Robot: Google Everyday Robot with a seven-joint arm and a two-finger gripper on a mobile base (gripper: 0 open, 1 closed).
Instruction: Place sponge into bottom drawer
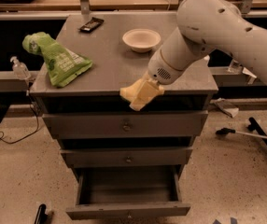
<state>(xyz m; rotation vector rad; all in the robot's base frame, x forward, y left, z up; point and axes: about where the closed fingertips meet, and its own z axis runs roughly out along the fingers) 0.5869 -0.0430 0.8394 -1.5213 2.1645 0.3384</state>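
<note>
The tool (148, 84) is clenching the sponge (139, 94) by one end, holding it just past the front edge of the table (105, 59), high above the bottom drawer (129, 211), which is standing open and looking empty. Let go from here, the soft block risks glancing off the upper drawers (96, 125) and missing the opening. The white bowl (141, 40) is looking empty too.

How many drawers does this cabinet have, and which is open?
3. The top drawer sits under the cabinet top, the middle drawer below it, and the bottom drawer is pulled open. The gripper holds the sponge above them. None seem hidden.
</note>
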